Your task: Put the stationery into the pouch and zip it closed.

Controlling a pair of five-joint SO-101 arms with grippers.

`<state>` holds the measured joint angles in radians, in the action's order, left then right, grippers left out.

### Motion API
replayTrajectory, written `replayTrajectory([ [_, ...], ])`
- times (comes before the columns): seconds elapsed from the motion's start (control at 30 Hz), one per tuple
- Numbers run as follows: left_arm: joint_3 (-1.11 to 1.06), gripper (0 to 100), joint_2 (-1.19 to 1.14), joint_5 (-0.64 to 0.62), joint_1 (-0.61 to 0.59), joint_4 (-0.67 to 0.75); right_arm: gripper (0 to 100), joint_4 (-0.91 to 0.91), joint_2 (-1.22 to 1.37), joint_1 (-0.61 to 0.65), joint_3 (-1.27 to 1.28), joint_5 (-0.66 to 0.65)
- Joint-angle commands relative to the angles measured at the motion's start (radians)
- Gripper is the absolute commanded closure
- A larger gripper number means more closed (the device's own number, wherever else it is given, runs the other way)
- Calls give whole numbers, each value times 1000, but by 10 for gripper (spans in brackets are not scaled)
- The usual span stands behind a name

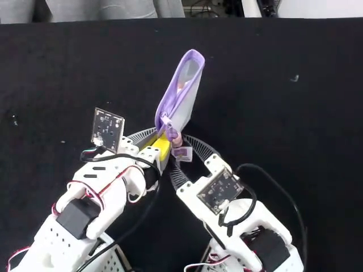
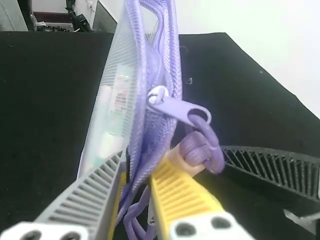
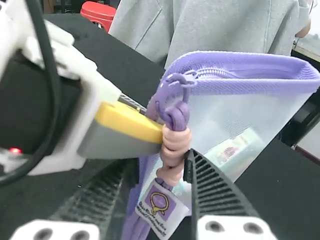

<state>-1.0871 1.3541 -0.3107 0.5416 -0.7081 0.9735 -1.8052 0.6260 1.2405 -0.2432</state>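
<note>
A purple mesh pouch (image 1: pixel 180 96) is held up on edge over the black table, its zipped top edge (image 3: pixel 240 75) uppermost. Pale stationery (image 3: pixel 235 147) shows through the mesh inside it. My left gripper (image 2: pixel 135 185), with one yellow finger (image 1: pixel 163 146) and one grey ribbed one, is shut on the pouch's near end just below the zipper slider (image 2: pixel 175 106). My right gripper (image 3: pixel 155 210) stands open with its black ribbed fingers (image 3: pixel 212 192) on either side of the pink pull cord (image 3: pixel 175 145) and its purple tag (image 1: pixel 181 153).
The black table (image 1: pixel 283 102) spreads wide around the pouch on all sides. A red object (image 3: pixel 104 12) sits far back beyond the table. Both arms crowd together at the near edge, with cables (image 1: pixel 266 175) looping beside the right arm.
</note>
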Motion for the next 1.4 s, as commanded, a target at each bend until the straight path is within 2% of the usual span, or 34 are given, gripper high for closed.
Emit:
replayTrajectory([
  [0.0, 39, 972, 14, -8, 21, 0, 863, -64, -94, -35, 13, -44],
  [0.1, 39, 972, 14, -8, 22, 0, 924, -149, -94, -91, 77, -52],
  [0.2, 38, 972, 14, -8, 22, 0, 981, -164, -94, -95, 94, -58],
  [0.43, 30, 972, 14, -8, 18, 2, 986, -75, -104, -97, -5, -58],
  [0.73, 10, 972, 14, 8, 10, 8, 987, 143, -104, -100, -229, -61],
  [1.1, -7, 972, 14, 35, -48, 9, 987, 147, -93, -209, -271, -161],
  [1.2, -7, 972, 14, 35, -47, 9, 966, 147, -96, -207, -226, -68],
  [1.3, -7, 972, 14, 35, -45, 9, 857, 103, -97, -206, -150, 52],
  [1.37, -8, 972, 14, 35, -45, 8, 794, 35, -97, -206, -81, 38],
])
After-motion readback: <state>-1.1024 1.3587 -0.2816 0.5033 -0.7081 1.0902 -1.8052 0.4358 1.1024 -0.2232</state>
